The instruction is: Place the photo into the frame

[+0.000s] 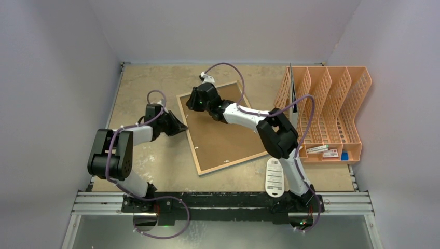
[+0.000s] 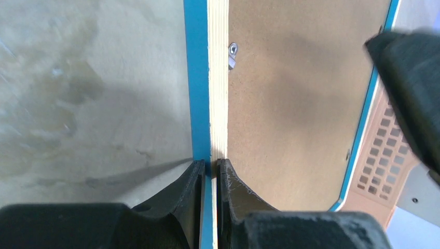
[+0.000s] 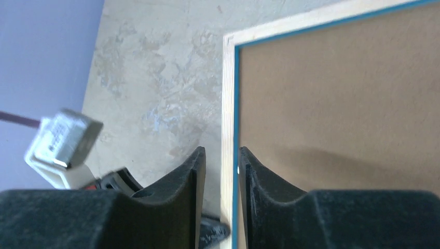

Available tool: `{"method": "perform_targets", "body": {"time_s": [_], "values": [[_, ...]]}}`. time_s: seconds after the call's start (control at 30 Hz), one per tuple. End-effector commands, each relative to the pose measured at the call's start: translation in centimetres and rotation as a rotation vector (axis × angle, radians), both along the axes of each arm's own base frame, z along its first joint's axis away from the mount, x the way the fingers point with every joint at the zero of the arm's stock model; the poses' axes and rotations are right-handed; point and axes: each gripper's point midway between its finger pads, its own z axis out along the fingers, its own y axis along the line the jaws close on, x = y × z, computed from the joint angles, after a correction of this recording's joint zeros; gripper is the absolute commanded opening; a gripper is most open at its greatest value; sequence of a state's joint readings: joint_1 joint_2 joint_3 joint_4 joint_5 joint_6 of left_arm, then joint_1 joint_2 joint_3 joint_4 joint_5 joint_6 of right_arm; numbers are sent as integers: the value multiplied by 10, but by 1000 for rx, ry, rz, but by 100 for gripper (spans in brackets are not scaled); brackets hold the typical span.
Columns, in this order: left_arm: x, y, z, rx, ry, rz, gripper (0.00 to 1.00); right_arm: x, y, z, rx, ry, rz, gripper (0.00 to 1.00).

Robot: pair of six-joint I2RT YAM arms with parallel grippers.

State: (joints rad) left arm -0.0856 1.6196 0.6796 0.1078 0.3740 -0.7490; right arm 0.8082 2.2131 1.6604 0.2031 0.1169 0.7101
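Brown board (image 1: 218,137) face-up inside the frame (image 1: 231,163), wood side of the rim up, blue side down toward the table (image 1: 150,161). Lying at an angle, mid-table, just left of the orange rack (image 1: 332,104).

No sign of the photo anywhere: not on the bare table, not in either wrist view. Possibly under the board already; impossible to tell from here.

Left gripper (image 2: 211,165) clamped on the frame's left rim, one finger against the blue outer face, the other on the inner side by the board. Tight pinch, no gap showing. Small metal tab (image 2: 232,53) further along that rim, over the board's edge by the look of it.

Right gripper (image 3: 222,155) at the far left corner, jaws parted and hovering above the wood rim, daylight between the outer finger and the wood. Gripping nothing.

On progress, a judgement only: late stage, assuming photo under board, with the board seated and the frame looking assembled. Probably left: tabs to check, perhaps a flip to blue side up. Otherwise, with no photo under there, nearly everything to do. No settling that from these views.
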Motion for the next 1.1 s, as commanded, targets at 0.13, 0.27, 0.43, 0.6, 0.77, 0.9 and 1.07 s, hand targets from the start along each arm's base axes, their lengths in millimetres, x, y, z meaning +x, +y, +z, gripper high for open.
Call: {"method": "perform_targets", "body": {"time_s": [0.13, 0.27, 0.43, 0.6, 0.77, 0.9, 1.07], "values": [[-81, -2, -47, 23, 282, -30, 5, -15, 8, -9, 49, 138, 7, 35], [-84, 3, -49, 51, 292, -39, 13, -27, 22, -21, 94, 187, 87, 23], [-86, 5, -54, 73, 315, -56, 20, -32, 27, -39, 89, 231, 112, 15], [-87, 6, -59, 80, 332, -55, 16, -40, 26, -58, 74, 281, 132, 7], [-88, 6, -60, 81, 336, -54, 14, -39, 22, -73, 45, 298, 115, 4], [-89, 6, -60, 83, 340, -54, 14, -43, 19, -86, 26, 322, 109, 4], [-89, 7, -60, 85, 339, -54, 13, -48, 10, -107, -18, 358, 84, 23]]}}
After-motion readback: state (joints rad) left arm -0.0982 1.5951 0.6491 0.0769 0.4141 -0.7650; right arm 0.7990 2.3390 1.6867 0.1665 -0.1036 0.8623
